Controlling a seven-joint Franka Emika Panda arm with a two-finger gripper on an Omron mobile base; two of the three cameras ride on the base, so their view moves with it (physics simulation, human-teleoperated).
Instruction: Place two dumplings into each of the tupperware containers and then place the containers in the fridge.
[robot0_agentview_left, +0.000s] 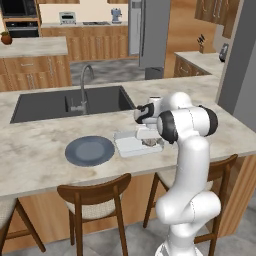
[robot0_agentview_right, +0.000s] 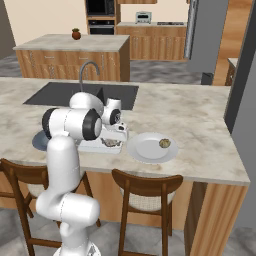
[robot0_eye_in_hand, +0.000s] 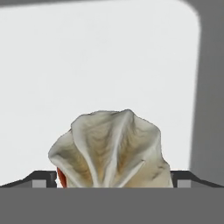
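Whitish container (robot0_agentview_left: 131, 145) on the tabletop (robot0_agentview_left: 40, 150) holds a dumpling (robot0_eye_in_hand: 111, 151); jaws wide open, gripping nothing, plate (robot0_agentview_left: 90, 151) at nine o'clock.

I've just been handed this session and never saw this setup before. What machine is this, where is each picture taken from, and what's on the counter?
It is a white robot arm with a two-finger gripper. Two pictures come from cameras behind it, left and right; the third looks along the hand. On the counter lie a blue-grey plate, a whitish container under the hand, and a round pale dish bearing one dumpling. Another dumpling sits in the container between the open jaws, apparently not gripped.
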